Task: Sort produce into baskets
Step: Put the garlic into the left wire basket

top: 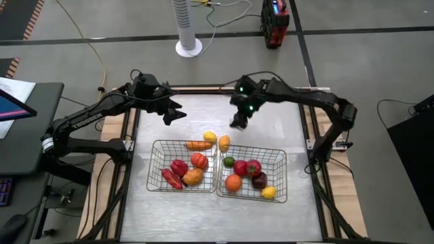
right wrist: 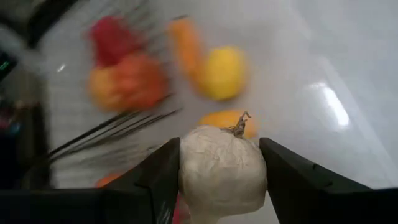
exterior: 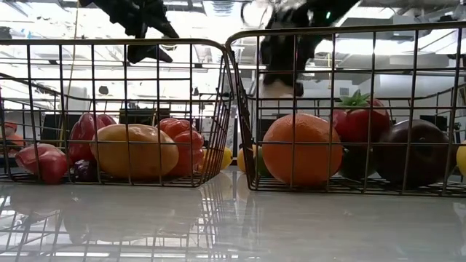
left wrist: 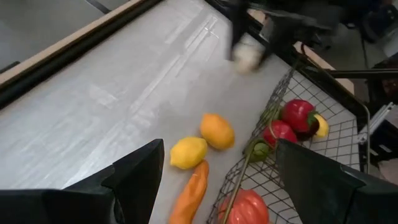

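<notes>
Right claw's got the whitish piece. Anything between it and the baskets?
Nothing visible does. The right claw holds the whitish piece in the air behind the baskets; the lemon lies on the table well below that path.

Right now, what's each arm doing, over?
Right gripper shut on whitish vegetable, held above table behind baskets. Left gripper open, empty, over table. Carrot, two yellow fruits still unsorted. Nothing blocking.
</notes>
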`<state>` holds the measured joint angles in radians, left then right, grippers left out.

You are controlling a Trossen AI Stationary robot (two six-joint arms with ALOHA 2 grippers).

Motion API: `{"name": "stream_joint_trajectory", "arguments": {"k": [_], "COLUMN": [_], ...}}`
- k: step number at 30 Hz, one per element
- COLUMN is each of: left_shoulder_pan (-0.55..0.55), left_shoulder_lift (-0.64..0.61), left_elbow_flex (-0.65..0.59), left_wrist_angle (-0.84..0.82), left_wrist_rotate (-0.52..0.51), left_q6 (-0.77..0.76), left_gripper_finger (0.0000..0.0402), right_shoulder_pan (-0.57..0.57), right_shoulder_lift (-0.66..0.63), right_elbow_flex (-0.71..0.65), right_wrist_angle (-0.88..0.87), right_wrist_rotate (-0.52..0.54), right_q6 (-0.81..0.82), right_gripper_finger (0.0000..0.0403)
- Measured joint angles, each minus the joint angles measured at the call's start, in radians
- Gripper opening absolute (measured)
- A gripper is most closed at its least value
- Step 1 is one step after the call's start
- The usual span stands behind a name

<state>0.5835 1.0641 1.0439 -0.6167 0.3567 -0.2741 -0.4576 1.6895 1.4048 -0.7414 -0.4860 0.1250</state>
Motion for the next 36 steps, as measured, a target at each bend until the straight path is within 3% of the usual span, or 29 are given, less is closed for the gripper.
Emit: {"name": "stream_joint_trajectory", "arguments": {"k": [8,16,24,36], "left_shoulder_pan": [-0.001,-0.017,-0.024,-0.023], "left_shoulder_lift": [0.000,0.000,0.000,0.000], "left_elbow_flex": [0.000,0.000,0.000,0.000], "left_wrist_angle": [0.001,0.001,0.005,0.042], "left_wrist_rotate": [0.019,0.031,0.031,0.029], "left_q6": [0.015,0.029,0.031,0.032], "left_gripper_finger": [0.0292,0.0292,0.0292,0.0292], "right_shoulder_pan": [0.261,0.451,0.479,0.432], "right_shoulder_lift": [-0.081,-0.083,-0.083,-0.021], "right_elbow_flex": [0.000,0.000,0.000,0.000], "right_wrist_angle": [-0.066,-0.072,-0.061,0.412], "right_wrist_rotate": [0.049,0.239,0.279,0.285], "right_q6": [0.007,0.186,0.225,0.241], "right_gripper_finger": [0.0230,0.0241,0.0254,0.0255]}}
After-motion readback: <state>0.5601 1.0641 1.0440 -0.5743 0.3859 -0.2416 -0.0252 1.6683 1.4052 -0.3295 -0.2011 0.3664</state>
